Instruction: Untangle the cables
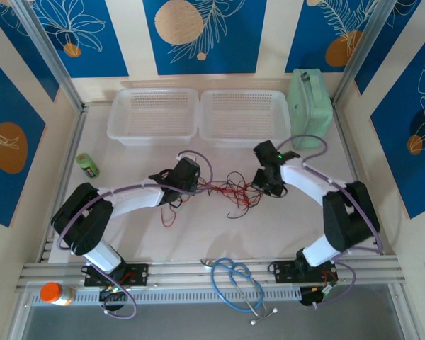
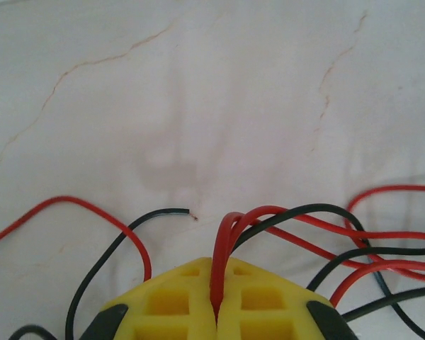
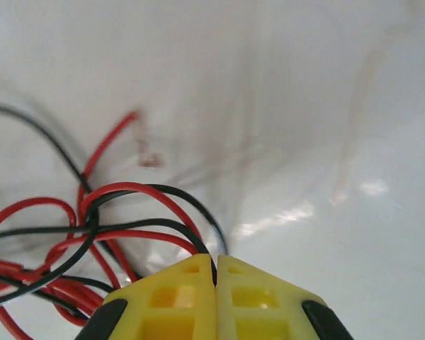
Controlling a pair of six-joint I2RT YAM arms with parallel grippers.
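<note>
The thin, curly red and black cables lie in a loose tangle at the middle of the white table, strung between the two grippers.

The left gripper sits at the tangle's 9 o'clock edge. In its wrist view the yellow fingers are pressed together on a red loop of the cables, which rises from the seam toward 12 o'clock. More red and black strands sweep off toward 3 o'clock, and a black end lies loose at 11 o'clock of the fingertips.

The right gripper is at the tangle's 3 o'clock edge. Its yellow fingers are also together, and a black and a red strand run into the tip of the seam, apparently pinched there; the rest of the cables bunch toward 9 o'clock.

Two white perforated plastic baskets stand side by side at the table's 12 o'clock, with a mint-green case at 1 o'clock. A small green can lies at 9 o'clock, well apart from the cables. A blue stethoscope rests on the rail at 6 o'clock, and an orange-capped bottle lies at 7 o'clock.
</note>
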